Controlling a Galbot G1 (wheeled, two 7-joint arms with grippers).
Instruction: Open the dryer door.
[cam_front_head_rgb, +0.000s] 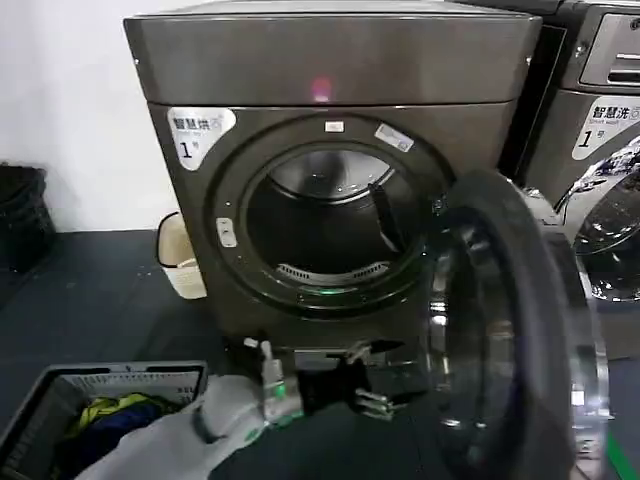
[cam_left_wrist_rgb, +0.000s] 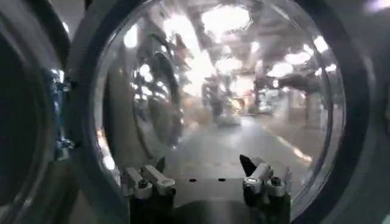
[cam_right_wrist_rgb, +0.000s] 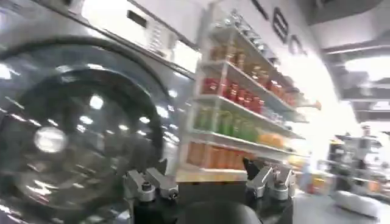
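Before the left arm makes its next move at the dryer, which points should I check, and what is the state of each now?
1. The dryer door is swung open, clear of the drum opening: ok.
2. Left gripper holds nothing, fingers apart: ok.
3. Left gripper is off the door glass: ok in the head view; the gap looks small.
4. Door is fully open to its stop: cannot tell.
5. Right gripper is open and holds nothing, facing the neighbouring machine: ok.
6. Laundry basket sits beside the left arm, clear of the door: ok.

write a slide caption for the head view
Dryer door swung wide open to the right, drum exposed, with the left end effector open and low in front of the machine beside a laundry basket.
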